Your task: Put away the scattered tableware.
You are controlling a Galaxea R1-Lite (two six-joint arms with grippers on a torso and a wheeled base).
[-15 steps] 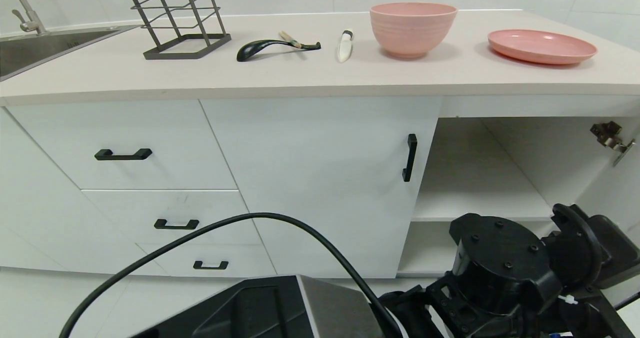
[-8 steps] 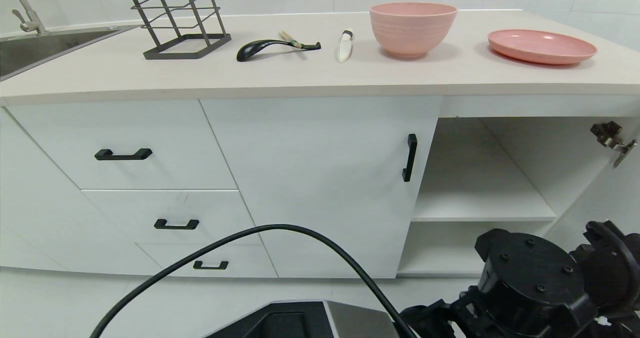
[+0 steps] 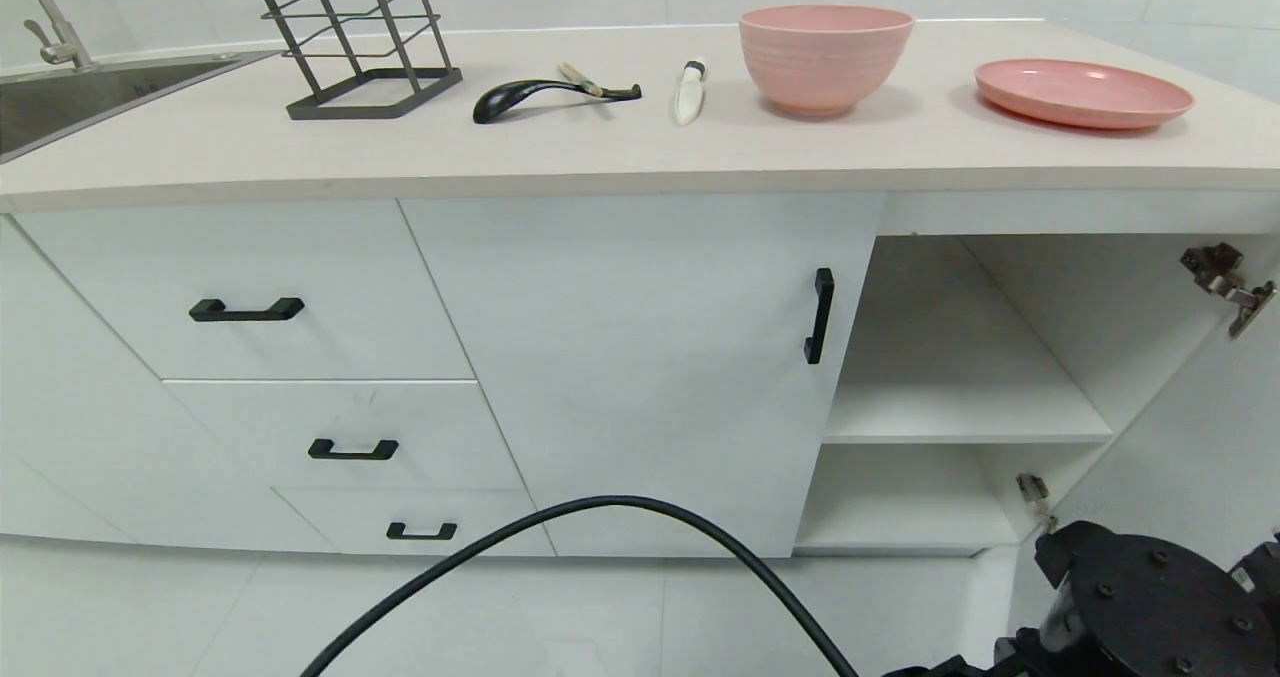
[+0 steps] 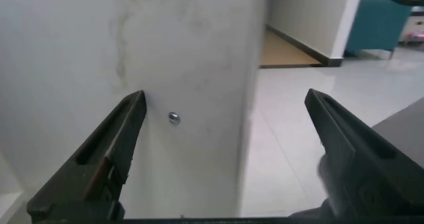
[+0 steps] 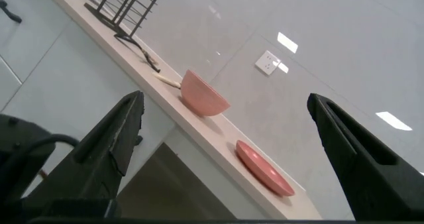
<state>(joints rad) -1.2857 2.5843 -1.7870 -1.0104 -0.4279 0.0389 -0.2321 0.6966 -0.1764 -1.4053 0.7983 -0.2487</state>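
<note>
In the head view, one pink bowl (image 3: pixel 826 57), one pink plate (image 3: pixel 1083 92), one black spoon (image 3: pixel 540 95) and one white utensil (image 3: pixel 689 93) are counted on the pale countertop (image 3: pixel 620 157), along the upper part of the frame. The bowl is round, deep and faintly ribbed; the plate, at the upper right, is shallow and smooth. One black wire rack (image 3: pixel 350 32) is seen at the upper left.

In the left wrist view, the left gripper (image 4: pixel 224 101) is held wide apart with nothing gripped, before a white panel (image 4: pixel 192 52).

In the right wrist view, the right gripper (image 5: pixel 225 98) is likewise spread and holds nothing; the bowl (image 5: pixel 204 95) and plate (image 5: pixel 264 168) are seen beyond it.
</note>
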